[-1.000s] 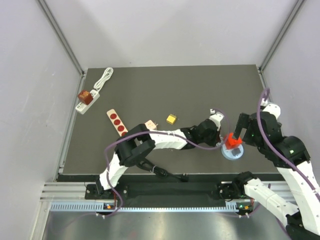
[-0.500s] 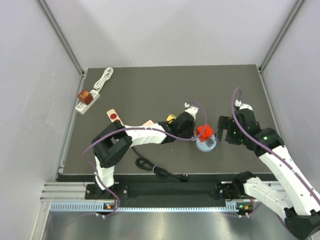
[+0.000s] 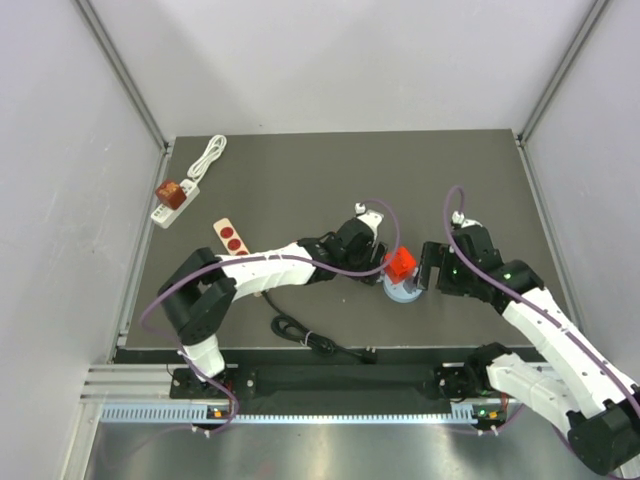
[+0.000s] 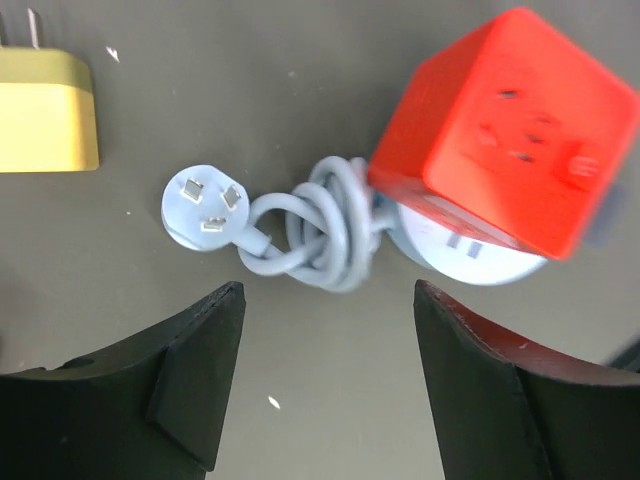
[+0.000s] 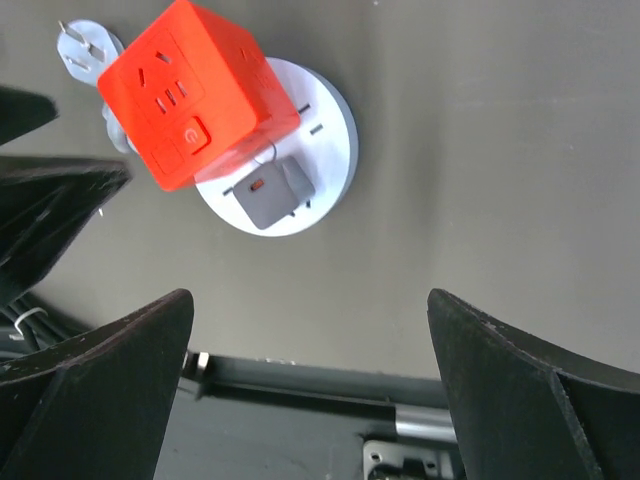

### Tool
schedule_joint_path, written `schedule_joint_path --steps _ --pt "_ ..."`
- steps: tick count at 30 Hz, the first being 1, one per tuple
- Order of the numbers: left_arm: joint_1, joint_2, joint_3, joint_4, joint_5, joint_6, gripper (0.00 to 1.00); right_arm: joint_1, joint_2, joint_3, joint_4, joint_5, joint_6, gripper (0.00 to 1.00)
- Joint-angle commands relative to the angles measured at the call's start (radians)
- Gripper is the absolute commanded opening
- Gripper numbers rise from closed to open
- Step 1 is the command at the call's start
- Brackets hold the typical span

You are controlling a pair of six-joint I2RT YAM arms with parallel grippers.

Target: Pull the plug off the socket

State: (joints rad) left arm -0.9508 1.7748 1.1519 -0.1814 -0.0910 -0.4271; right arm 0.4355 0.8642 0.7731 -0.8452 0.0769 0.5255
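Toward the tabletop's (image 3: 300,170) near edge, red cube socket (image 3: 401,264) on round pale base (image 3: 405,292); left gripper (image 3: 379,262) and right gripper (image 3: 428,268) flank it closely; black cable (image 3: 318,340) by near edge.

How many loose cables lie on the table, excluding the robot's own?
3: white cable far left, black cable near edge, grey cable beside orange cube. Others may be hidden.
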Motion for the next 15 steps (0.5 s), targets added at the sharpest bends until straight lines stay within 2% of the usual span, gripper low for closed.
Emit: schedule_joint_path --steps 1,4,8,11,15 --pt "0.007 -0.107 0.017 -0.018 0.033 -0.002 0.73 -0.007 -0.034 -0.024 0.078 -0.012 0.031 1.0" --pt "0.027 -0.158 0.025 -0.004 0.082 -0.077 0.67 -0.007 -0.059 -0.073 0.109 0.006 0.073 1.0" --pt "0.027 -0.161 0.075 -0.019 0.067 -0.217 0.68 -0.015 -0.117 -0.142 0.121 0.122 0.216 1.0" --pt "0.027 -0.098 0.187 -0.202 -0.021 -0.399 0.7 -0.041 -0.18 -0.201 0.144 0.175 0.293 1.0" --pt "0.017 -0.015 0.281 -0.293 0.013 -0.563 0.78 -0.064 -0.22 -0.212 0.164 0.195 0.315 0.99"
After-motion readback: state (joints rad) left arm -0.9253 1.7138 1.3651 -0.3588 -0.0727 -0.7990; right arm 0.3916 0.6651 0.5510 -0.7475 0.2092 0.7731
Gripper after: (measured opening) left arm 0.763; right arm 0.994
